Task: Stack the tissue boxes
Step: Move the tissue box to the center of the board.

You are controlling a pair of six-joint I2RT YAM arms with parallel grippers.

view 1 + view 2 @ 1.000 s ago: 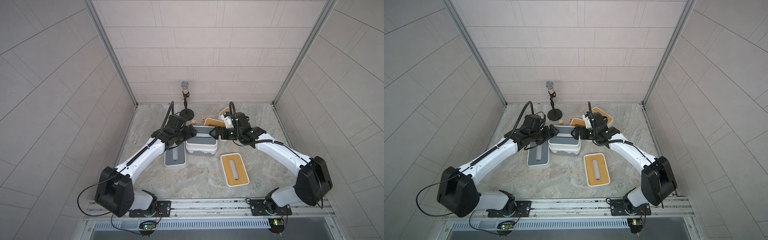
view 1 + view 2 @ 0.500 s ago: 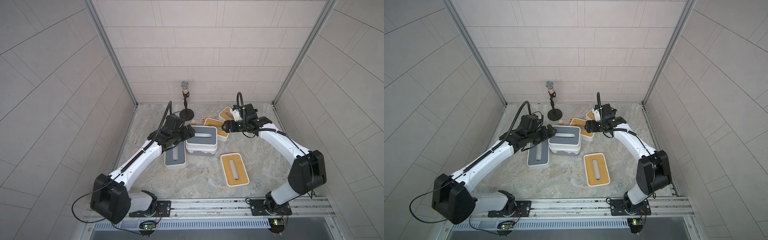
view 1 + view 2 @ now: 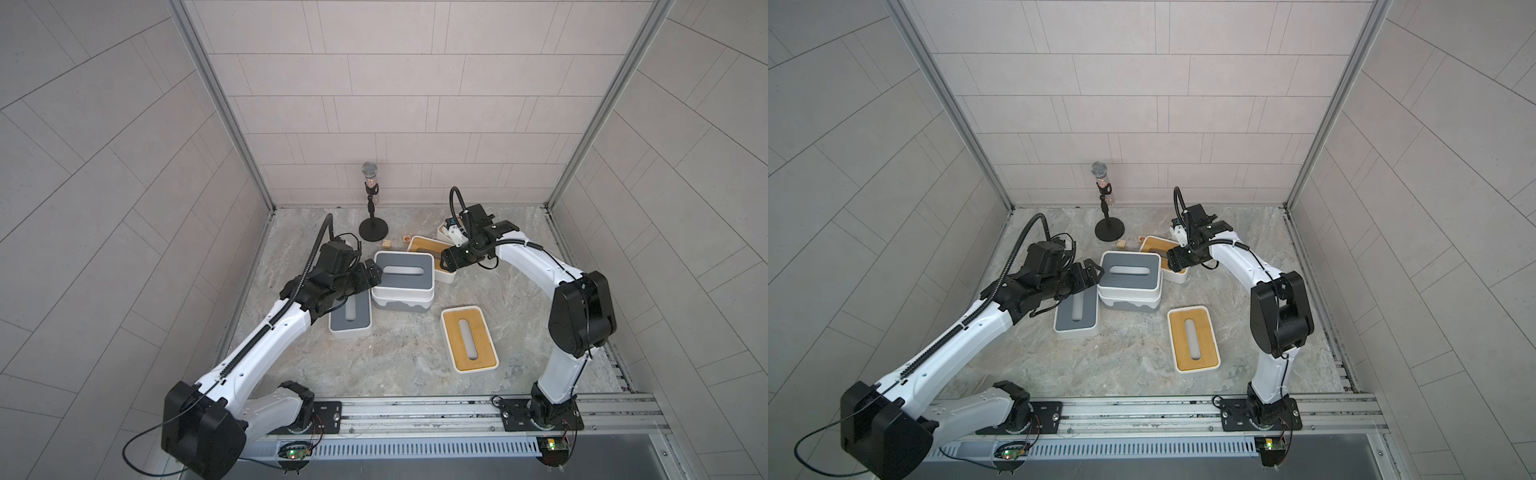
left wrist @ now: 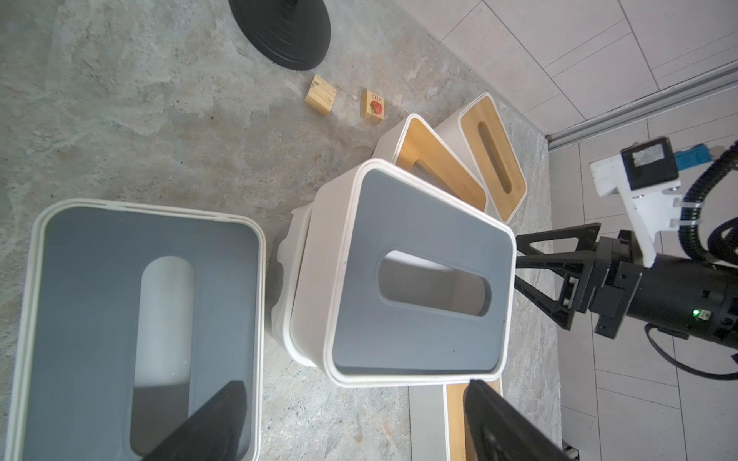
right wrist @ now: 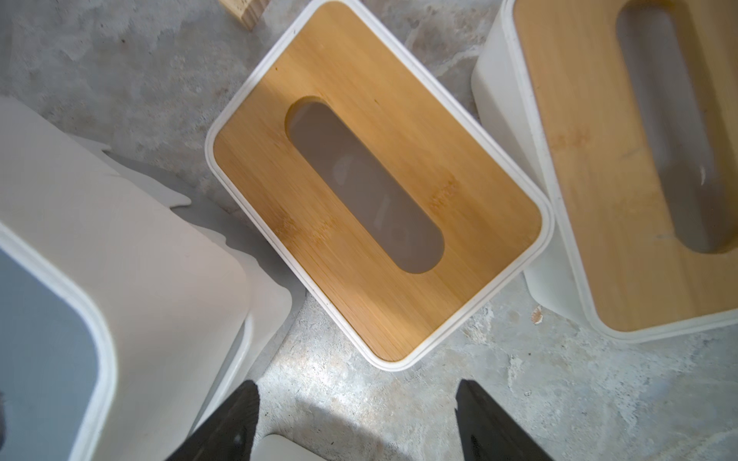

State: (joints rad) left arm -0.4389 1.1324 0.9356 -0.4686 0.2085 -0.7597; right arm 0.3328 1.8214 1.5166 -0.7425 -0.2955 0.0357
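Observation:
A grey-lidded tissue box (image 3: pixel 403 272) sits on a white box with a grey base (image 3: pixel 401 306) mid-table; the same stack is in the left wrist view (image 4: pixel 415 287). Left of the stack, another grey-lidded box (image 3: pixel 351 318) lies flat. One bamboo-lidded box (image 3: pixel 468 338) lies front right. A second (image 5: pixel 375 187) stands behind the stack and a third (image 5: pixel 623 159) is beside it. My left gripper (image 3: pixel 368 272) is open just left of the stack, holding nothing (image 4: pixel 355 385). My right gripper (image 3: pixel 444 262) hovers open over the near end of the bamboo box behind the stack, holding nothing (image 5: pixel 356 383).
A microphone on a round black stand (image 3: pixel 373 227) stands at the back. Two small wooden cubes (image 3: pixel 387 243) (image 3: pixel 406 238) lie beside it. Tiled walls close in three sides, and a metal rail (image 3: pixel 415 415) runs along the front edge.
My right gripper has left the stack's right side, swung back and right, and come down over the bamboo box behind it, jaws narrower. My left gripper has drawn slightly off the stack.

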